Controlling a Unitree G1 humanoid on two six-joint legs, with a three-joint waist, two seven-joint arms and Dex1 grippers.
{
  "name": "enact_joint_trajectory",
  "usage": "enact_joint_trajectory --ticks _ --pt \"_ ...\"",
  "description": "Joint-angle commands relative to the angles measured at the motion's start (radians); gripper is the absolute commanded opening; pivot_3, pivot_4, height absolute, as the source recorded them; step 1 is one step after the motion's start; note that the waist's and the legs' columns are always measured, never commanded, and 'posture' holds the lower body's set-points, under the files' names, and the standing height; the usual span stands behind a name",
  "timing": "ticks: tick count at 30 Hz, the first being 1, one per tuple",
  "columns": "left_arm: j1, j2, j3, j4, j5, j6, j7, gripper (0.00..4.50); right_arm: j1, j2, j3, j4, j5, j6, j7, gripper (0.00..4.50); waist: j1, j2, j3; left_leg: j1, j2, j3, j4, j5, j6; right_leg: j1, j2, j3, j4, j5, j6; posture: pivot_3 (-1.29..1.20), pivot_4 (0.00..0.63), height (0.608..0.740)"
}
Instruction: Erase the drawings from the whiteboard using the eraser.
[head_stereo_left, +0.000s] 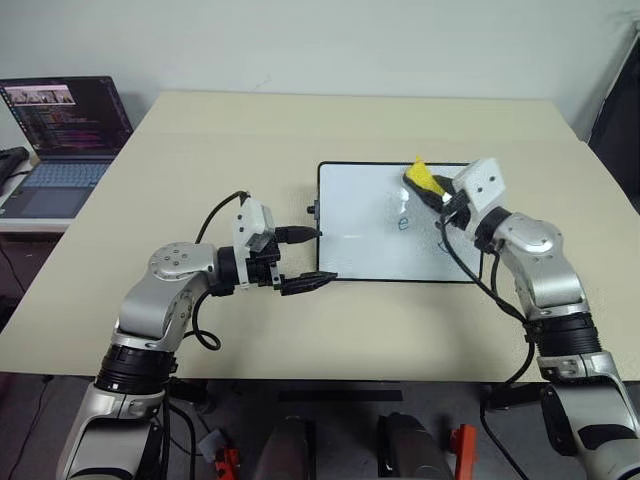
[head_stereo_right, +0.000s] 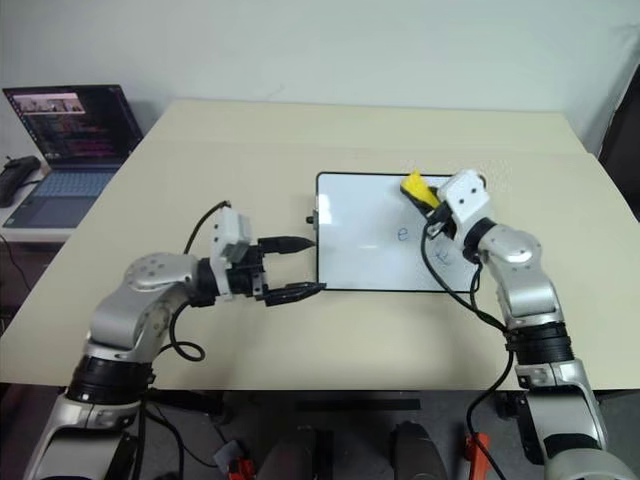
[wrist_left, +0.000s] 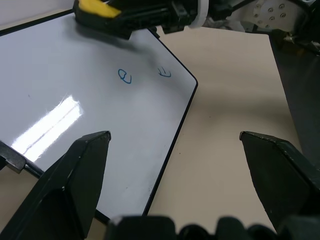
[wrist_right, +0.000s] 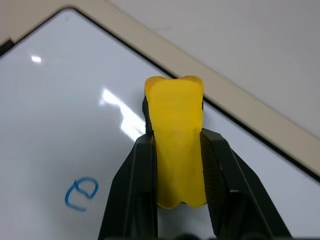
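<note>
The whiteboard (head_stereo_left: 365, 215) lies flat on the beige table (head_stereo_left: 200, 160), right of centre. My right gripper (head_stereo_left: 428, 188) is shut on the yellow eraser (wrist_right: 176, 145), which it holds over the board's far right part, close above the surface. A blue e-like drawing (head_stereo_left: 404, 222) sits just in front of the eraser. A second drawing (wrist_left: 164, 73) lies near the board's right edge, partly hidden behind my right arm in the head views. My left gripper (head_stereo_left: 326, 255) is open at the board's near left corner, one finger by the left edge, the other by the front edge.
An open laptop (head_stereo_left: 65, 140) stands on a lower side table at the far left. A small black knob (head_stereo_left: 313, 210) juts from the board's left side. A dark object (head_stereo_left: 620, 100) stands beyond the table's far right corner.
</note>
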Motion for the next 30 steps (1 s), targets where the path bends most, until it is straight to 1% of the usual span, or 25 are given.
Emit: enact_joint_trajectory --ticks 1,7,8,10,14,17,20,24,26,30 --pt "0.0 0.006 0.015 -0.041 -0.005 -0.013 0.004 4.5 -0.028 -0.027 0.012 0.007 -0.027 -0.043 0.026 0.85 0.0 0.0 0.0 0.0 0.0 0.0 0.0 0.0 0.0 0.0 0.0 0.0 0.0 0.0 0.0 0.0 0.15 0.74" --pt "0.009 0.016 0.021 -0.046 -0.005 -0.01 0.004 4.5 -0.026 -0.025 0.063 0.054 -0.088 -0.068 0.03 0.85 0.0 0.0 0.0 0.001 0.0 0.0 0.001 0.0 0.0 0.001 0.0 0.0 0.001 0.0 0.0 0.0 0.15 0.74" --pt "0.009 0.017 0.021 -0.046 -0.004 -0.011 0.005 4.5 -0.02 -0.021 0.088 0.058 -0.112 -0.077 0.033 0.85 0.0 0.0 0.0 0.001 0.0 0.0 0.001 0.0 0.0 0.001 0.0 0.0 0.001 0.0 0.0 0.0 0.15 0.74" --pt "0.01 0.019 0.023 -0.046 -0.005 -0.011 0.005 4.5 0.008 -0.017 0.15 0.054 -0.163 -0.095 0.048 0.84 -0.003 0.0 0.0 0.002 0.0 0.0 0.001 0.0 0.0 0.002 0.0 0.0 0.001 0.0 0.0 0.0 0.15 0.74" --pt "0.011 0.022 0.024 -0.046 -0.005 -0.012 0.005 4.5 0.085 -0.008 0.212 -0.012 -0.167 -0.076 0.103 0.84 -0.008 0.0 -0.001 0.006 0.0 0.001 0.001 0.0 0.0 0.005 0.001 0.001 0.003 0.0 0.0 0.0 0.15 0.74" --pt "0.01 0.024 0.024 -0.044 -0.004 -0.013 0.004 4.5 0.141 -0.013 0.241 -0.052 -0.161 -0.057 0.145 0.84 -0.009 0.0 -0.001 0.014 0.001 0.0 0.001 0.0 0.0 0.015 0.001 0.001 0.001 -0.001 -0.001 0.0 0.15 0.74" --pt "0.005 0.023 0.021 -0.04 -0.002 -0.014 0.004 4.5 0.174 -0.017 0.241 -0.076 -0.153 -0.046 0.16 0.84 -0.009 0.0 -0.001 0.017 0.001 0.0 0.002 0.0 0.001 0.019 0.001 0.001 -0.001 -0.001 0.0 0.0 0.15 0.74" --pt "-0.005 0.021 0.016 -0.026 0.003 -0.019 0.001 4.5 0.165 -0.021 0.204 -0.063 -0.155 -0.056 0.135 0.84 -0.008 0.0 -0.001 0.018 0.001 0.0 0.003 0.002 0.002 0.019 0.001 0.001 -0.001 0.0 0.001 0.0 0.15 0.74" --pt "-0.011 0.018 0.012 -0.021 0.006 -0.021 0.0 4.5 0.144 -0.025 0.179 -0.043 -0.159 -0.064 0.107 0.84 -0.007 0.0 -0.001 0.018 0.001 0.0 0.003 0.002 0.002 0.019 0.001 0.001 -0.001 0.0 0.002 0.0 0.15 0.74" --pt "-0.026 0.013 0.007 -0.006 0.013 -0.028 -0.004 4.5 0.069 -0.041 0.146 0.064 -0.217 -0.107 -0.017 0.84 -0.007 0.0 -0.001 0.018 0.001 0.0 0.003 0.002 0.002 0.019 0.001 0.001 -0.001 0.001 0.003 0.0 0.15 0.74"
